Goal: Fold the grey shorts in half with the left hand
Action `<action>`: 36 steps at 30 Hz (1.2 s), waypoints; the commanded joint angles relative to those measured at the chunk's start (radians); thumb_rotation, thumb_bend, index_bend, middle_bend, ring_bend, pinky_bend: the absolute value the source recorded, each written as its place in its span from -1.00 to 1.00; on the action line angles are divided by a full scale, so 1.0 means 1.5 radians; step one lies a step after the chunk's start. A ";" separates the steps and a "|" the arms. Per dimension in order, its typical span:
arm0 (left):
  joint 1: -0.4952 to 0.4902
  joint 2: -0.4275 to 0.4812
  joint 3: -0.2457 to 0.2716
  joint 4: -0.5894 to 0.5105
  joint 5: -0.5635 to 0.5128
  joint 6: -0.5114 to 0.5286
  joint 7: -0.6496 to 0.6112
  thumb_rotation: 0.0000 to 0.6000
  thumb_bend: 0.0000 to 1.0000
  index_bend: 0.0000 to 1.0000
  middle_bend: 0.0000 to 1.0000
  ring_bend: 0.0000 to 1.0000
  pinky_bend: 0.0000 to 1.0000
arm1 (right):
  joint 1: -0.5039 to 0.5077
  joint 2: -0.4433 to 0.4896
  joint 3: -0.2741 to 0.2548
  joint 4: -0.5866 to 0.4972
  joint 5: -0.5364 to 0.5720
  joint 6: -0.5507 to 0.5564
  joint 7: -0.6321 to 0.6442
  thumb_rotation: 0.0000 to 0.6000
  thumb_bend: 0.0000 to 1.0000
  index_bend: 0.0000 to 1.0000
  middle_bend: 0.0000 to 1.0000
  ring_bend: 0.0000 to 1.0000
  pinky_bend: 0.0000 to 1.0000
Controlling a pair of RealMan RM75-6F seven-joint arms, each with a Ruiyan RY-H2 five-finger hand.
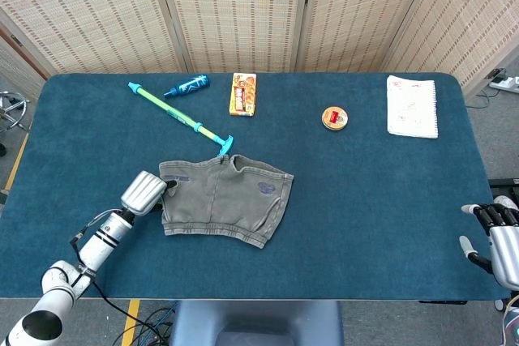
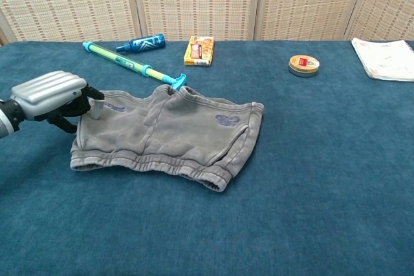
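Grey shorts [image 1: 223, 201] lay flat and spread out on the blue surface [image 1: 381, 200], left of centre and toward the near edge, waistband facing the near edge. Left robot hand [image 2: 50, 94] sat at the shorts' left end, fingers curled down onto the upper left corner of the cloth; the chest view showed fingertips touching the fabric there, but whether cloth was actually pinched could not be told. Right robot hand [image 1: 495, 237] hung off the near right corner of the surface, fingers apart, holding nothing. A green and blue stick [image 1: 180, 117] lay diagonally, its blue end just beside the shorts' far edge. Near the far edge: a blue tube [image 1: 187, 85], an orange box [image 1: 243, 93], a round tin [image 1: 334, 117], and a white notebook [image 1: 412, 106] at the far right corner.
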 commanded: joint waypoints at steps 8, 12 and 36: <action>-0.030 0.037 0.000 -0.069 0.005 0.016 0.059 1.00 -0.08 0.31 0.96 0.72 0.86 | -0.002 -0.002 0.000 0.005 -0.004 0.003 0.006 1.00 -0.39 -0.40 -0.30 -0.42 -0.47; -0.057 0.067 -0.017 -0.142 -0.001 0.016 0.117 1.00 -0.08 0.30 0.96 0.72 0.86 | -0.004 -0.003 0.000 0.009 -0.005 0.006 0.012 1.00 -0.39 -0.40 -0.30 -0.42 -0.47; -0.183 0.116 -0.109 -0.552 -0.033 -0.100 0.480 1.00 -0.08 0.22 0.95 0.72 0.86 | -0.038 0.007 -0.007 0.023 -0.007 0.044 0.040 1.00 -0.39 -0.40 -0.30 -0.41 -0.47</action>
